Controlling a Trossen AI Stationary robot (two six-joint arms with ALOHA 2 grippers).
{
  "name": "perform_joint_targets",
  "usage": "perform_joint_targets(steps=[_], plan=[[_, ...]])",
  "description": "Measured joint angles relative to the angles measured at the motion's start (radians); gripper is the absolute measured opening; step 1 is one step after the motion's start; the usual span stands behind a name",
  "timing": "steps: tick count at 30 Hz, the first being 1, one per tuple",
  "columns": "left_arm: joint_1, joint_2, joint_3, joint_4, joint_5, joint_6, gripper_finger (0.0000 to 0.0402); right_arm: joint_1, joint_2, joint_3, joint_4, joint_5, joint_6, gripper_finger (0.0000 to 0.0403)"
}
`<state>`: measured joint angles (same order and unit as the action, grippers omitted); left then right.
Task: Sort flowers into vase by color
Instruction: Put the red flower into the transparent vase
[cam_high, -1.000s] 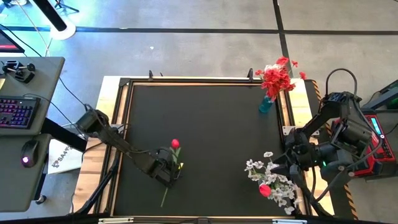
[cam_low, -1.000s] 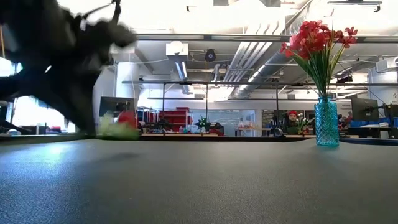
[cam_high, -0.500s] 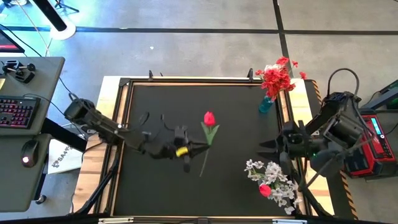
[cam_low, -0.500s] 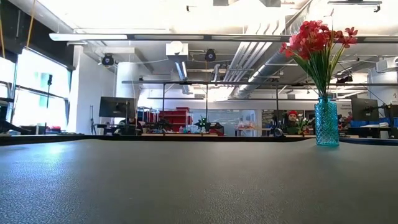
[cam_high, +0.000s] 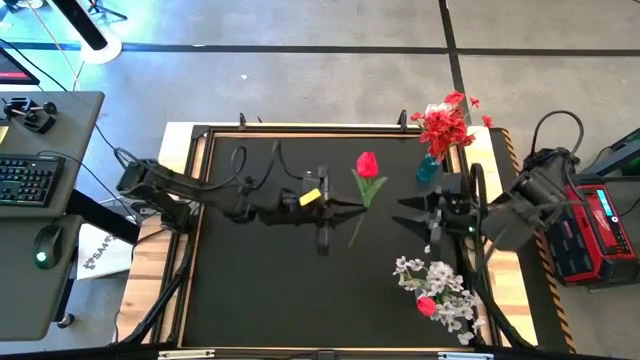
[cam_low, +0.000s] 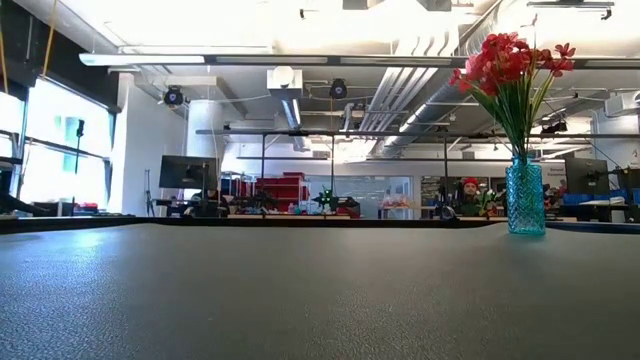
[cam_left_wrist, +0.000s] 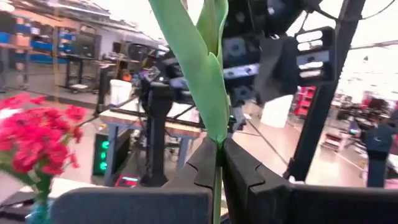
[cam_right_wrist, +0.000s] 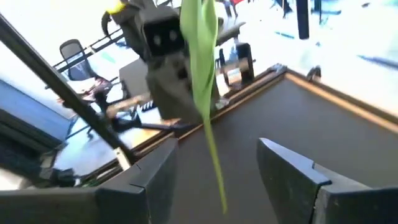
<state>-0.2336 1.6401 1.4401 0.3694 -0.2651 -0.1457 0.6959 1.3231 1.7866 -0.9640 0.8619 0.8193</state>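
Observation:
A red bud flower (cam_high: 367, 165) with a thin green stem and long leaf (cam_left_wrist: 199, 68) is held in the air over the table's middle by my left gripper (cam_high: 350, 206), which is shut on the stem. My right gripper (cam_high: 405, 215) is open just to the right of it, pointing left. In the right wrist view its fingers (cam_right_wrist: 214, 180) stand short of the stem's lower end (cam_right_wrist: 217, 174) without touching. A teal glass vase (cam_high: 428, 167) of red blossoms (cam_low: 510, 65) stands at the far right. White sprays and a red bud (cam_high: 435, 295) lie near right. My left gripper pinches the stem about midway along it, just below the leaf (cam_left_wrist: 217, 155), between its two fingers. The fingers come level from the table's left and lie across the stem. The flower is lifted clear, its bud toward the far edge and its free stem end (cam_high: 351, 243) below the fingers.
The black table top (cam_high: 300, 300) is framed by a raised wooden edge (cam_high: 200, 135). The vase stands close behind my right gripper. A desk with a keyboard and mouse (cam_high: 40, 255) lies left of the table. The left and near-left parts of the mat hold nothing.
My left gripper has lifted the red bud flower off the near-left part of the table and carried it up, right and toward the far edge. My right gripper has moved left and farther from the white sprays, toward the flower, its fingers still short of the stem.

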Motion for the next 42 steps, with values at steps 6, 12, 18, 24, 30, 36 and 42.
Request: perform_joint_targets(steps=[6, 12, 18, 24, 30, 36, 42], plan=[[0.014, 0.073, 0.065, 0.001, 0.058, 0.001, 0.0000, -0.080, 0.003, 0.000, 0.128, -0.109, -0.185, 0.0204], [0.014, 0.082, 0.071, 0.015, 0.061, 0.001, 0.0000, -0.115, 0.025, 0.000, 0.144, -0.189, -0.234, 0.0204], [0.014, 0.081, 0.071, 0.023, 0.073, 0.002, 0.0000, -0.142, 0.048, 0.000, 0.138, -0.160, -0.236, 0.0192], [0.014, 0.081, 0.071, 0.009, 0.072, 0.008, 0.0000, -0.161, 0.051, 0.000, 0.137, -0.162, -0.237, 0.0069], [0.014, 0.081, 0.071, -0.050, 0.072, -0.020, 0.0026, -0.161, 0.051, 0.000, 0.081, -0.174, -0.228, 0.0012], [0.013, 0.081, 0.070, -0.177, 0.060, -0.052, 0.0079, -0.130, 0.040, 0.000, -0.150, -0.141, -0.114, 0.0003], [0.013, 0.081, 0.070, -0.396, 0.026, -0.097, 0.0111, -0.059, 0.001, 0.000, -0.454, -0.109, 0.106, 0.0002]])
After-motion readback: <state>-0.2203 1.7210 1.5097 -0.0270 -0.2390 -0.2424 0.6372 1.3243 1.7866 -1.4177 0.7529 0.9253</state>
